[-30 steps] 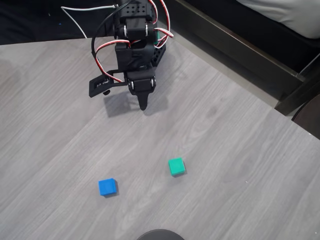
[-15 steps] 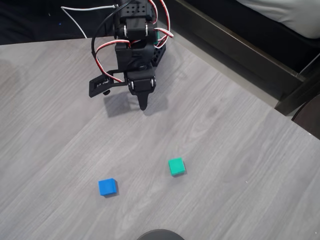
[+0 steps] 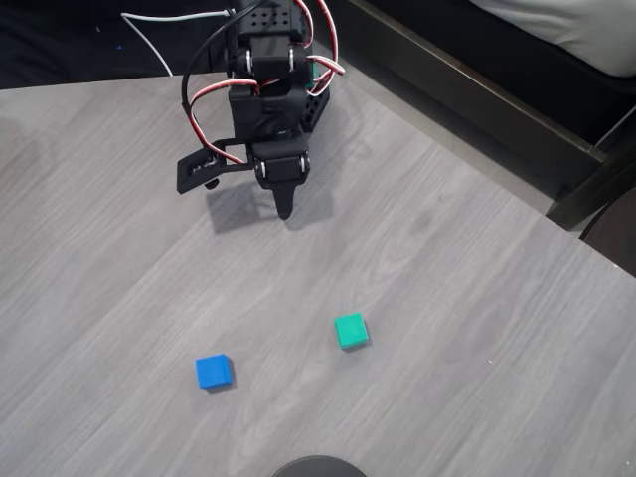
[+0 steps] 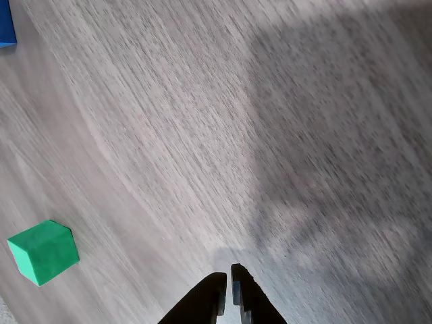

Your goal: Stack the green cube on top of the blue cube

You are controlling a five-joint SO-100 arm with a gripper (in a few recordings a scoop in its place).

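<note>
In the overhead view the claw point(image 3: 285, 204) hangs over the far part of the grey wood surface point(image 3: 477, 328), its tips together and empty. The green cube point(image 3: 350, 331) sits nearer, the blue cube point(image 3: 214, 372) to its left, well apart.

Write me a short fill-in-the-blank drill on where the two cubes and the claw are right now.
1. In the overhead view, the green cube lies to the ____ of the blue cube.
2. The claw is shut and holds ____.
3. The two cubes lie ____ from each other on the table.
4. In the wrist view, the cube nearest the claw is the ____ one.

Missing words: right; nothing; apart; green
</note>
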